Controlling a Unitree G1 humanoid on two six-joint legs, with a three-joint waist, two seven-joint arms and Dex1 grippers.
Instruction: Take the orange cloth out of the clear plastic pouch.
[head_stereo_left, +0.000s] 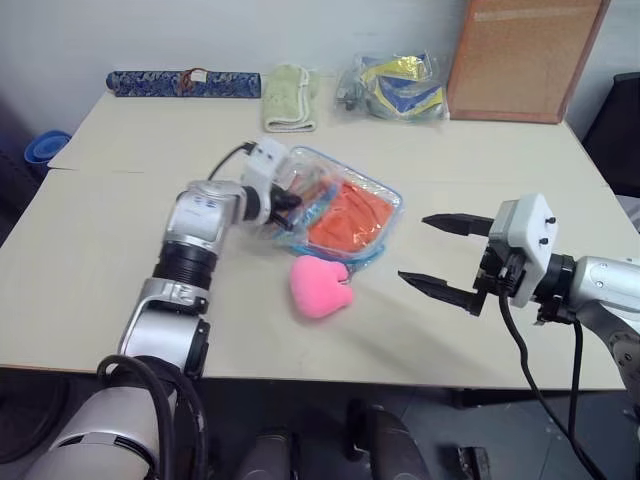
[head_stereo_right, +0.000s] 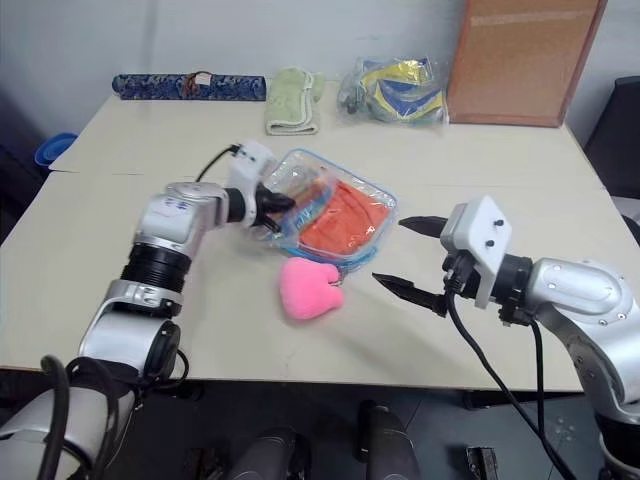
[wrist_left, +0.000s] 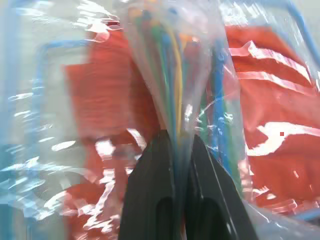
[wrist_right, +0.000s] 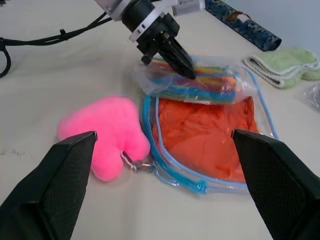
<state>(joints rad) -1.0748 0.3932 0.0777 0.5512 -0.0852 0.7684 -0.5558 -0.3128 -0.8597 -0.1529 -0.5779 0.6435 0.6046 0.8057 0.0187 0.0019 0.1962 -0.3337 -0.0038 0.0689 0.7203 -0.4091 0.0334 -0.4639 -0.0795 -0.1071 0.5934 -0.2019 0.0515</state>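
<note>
The orange cloth (head_stereo_left: 345, 222) lies flat inside the clear plastic pouch (head_stereo_left: 388, 192), which has light-blue trim and rests mid-table. A small clear bag of coloured sticks (wrist_right: 212, 82) sits on the pouch's far-left part. My left gripper (head_stereo_left: 290, 203) is shut on that bag's plastic; the left wrist view has its fingers (wrist_left: 150, 190) pinched together on the film, with sticks and orange cloth behind. My right gripper (head_stereo_left: 413, 248) hovers open to the right of the pouch, its jaws wide apart and holding nothing.
A pink heart plush (head_stereo_left: 320, 285) lies just in front of the pouch. Along the far edge are a dark blue roll (head_stereo_left: 185, 83), a pale green towel (head_stereo_left: 290, 98), a clear bag with yellow and blue contents (head_stereo_left: 395, 88) and a cork board (head_stereo_left: 525, 55).
</note>
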